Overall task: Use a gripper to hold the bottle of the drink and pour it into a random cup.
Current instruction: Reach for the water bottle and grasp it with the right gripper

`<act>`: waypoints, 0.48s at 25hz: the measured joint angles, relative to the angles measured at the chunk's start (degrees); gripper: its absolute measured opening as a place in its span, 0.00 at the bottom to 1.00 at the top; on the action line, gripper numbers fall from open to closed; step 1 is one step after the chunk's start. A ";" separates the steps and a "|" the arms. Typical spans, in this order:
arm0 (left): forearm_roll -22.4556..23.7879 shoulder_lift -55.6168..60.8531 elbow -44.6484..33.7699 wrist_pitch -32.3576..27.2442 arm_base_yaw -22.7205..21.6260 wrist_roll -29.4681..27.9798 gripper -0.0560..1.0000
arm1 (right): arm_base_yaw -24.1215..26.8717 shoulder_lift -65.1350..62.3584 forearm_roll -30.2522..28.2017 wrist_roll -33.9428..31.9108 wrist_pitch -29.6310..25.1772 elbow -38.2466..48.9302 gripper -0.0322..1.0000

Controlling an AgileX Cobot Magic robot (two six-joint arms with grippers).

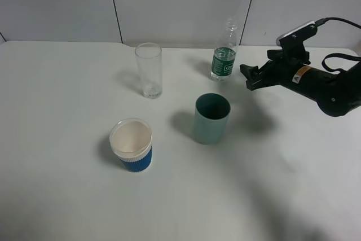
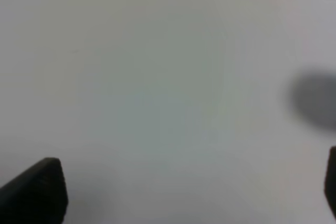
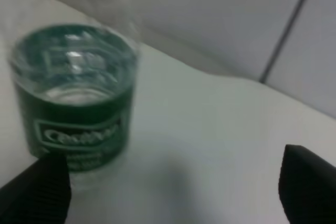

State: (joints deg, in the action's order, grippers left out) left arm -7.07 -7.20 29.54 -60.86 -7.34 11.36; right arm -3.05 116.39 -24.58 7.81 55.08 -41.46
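Observation:
The bottle of the drink (image 1: 224, 60) stands upright at the back of the white table, clear with a green label. It fills the left side of the right wrist view (image 3: 73, 103). My right gripper (image 1: 249, 77) is open and empty, just to the right of the bottle and not touching it. Its fingertips (image 3: 307, 182) are spread wide, and the bottle stands ahead near one of them. The tall clear glass cup (image 1: 149, 70) stands upright to the left of the bottle. My left gripper (image 2: 184, 187) is open over bare table and is out of the exterior view.
A teal cup (image 1: 211, 118) stands in front of the bottle, below the right gripper's side. A blue ribbed cup with a white rim (image 1: 131, 144) stands nearer the front left. A tiled wall (image 1: 180, 4) backs the table.

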 joint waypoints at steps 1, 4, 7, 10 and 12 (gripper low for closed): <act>0.00 0.00 0.00 0.00 0.00 0.00 0.99 | -0.25 0.41 -1.19 -0.35 0.00 -0.84 0.79; 0.00 0.00 0.00 0.00 0.00 0.00 0.99 | -0.32 1.71 -5.62 -2.32 0.06 -2.70 0.79; 0.00 0.00 0.00 0.00 0.00 0.00 0.99 | -0.64 2.85 -8.02 -4.89 0.01 -3.86 0.79; 0.00 0.00 0.00 0.00 0.00 0.00 0.99 | -0.79 3.65 -9.03 -6.21 -0.19 -5.24 0.79; 0.00 0.00 0.00 0.00 0.00 0.00 0.99 | -0.79 3.93 -9.58 -6.58 -0.75 -6.33 0.79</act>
State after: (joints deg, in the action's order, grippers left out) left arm -7.07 -7.20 29.54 -60.86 -7.34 11.36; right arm -3.84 120.32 -34.16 1.23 54.33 -47.79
